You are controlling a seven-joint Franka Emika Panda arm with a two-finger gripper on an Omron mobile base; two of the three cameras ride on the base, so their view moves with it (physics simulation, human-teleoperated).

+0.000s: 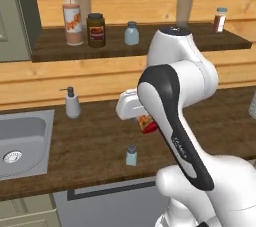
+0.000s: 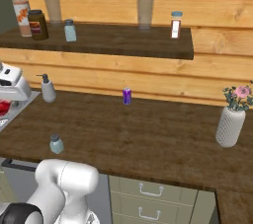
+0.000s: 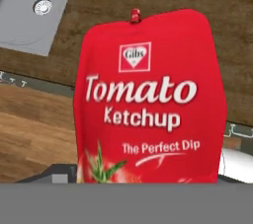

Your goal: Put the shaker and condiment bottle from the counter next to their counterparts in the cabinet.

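My gripper (image 1: 142,120) is shut on the condiment bottle (image 3: 148,99), a flat red ketchup bottle, and holds it above the counter (image 1: 90,143) right of the sink. The bottle covers my fingertips in the hand view. Its red edge (image 1: 148,125) peeks out beside my forearm, and also shows at the left edge (image 2: 4,107) of the right base view. The pale blue-grey shaker (image 1: 131,155) (image 2: 56,144) stands upright near the counter's front edge. On the cabinet shelf (image 1: 200,38) stand the counterparts: a matching shaker (image 1: 131,33) (image 2: 70,30) and a tall clear orange-labelled bottle (image 1: 73,18) (image 2: 21,11).
A dark jar (image 1: 96,30) sits between the two counterparts, and a reddish-brown shaker (image 1: 220,20) stands at the shelf's right end. On the counter are a white pump dispenser (image 1: 72,102), the steel sink (image 1: 25,141), a small purple can (image 2: 127,95) and a white vase (image 2: 230,124).
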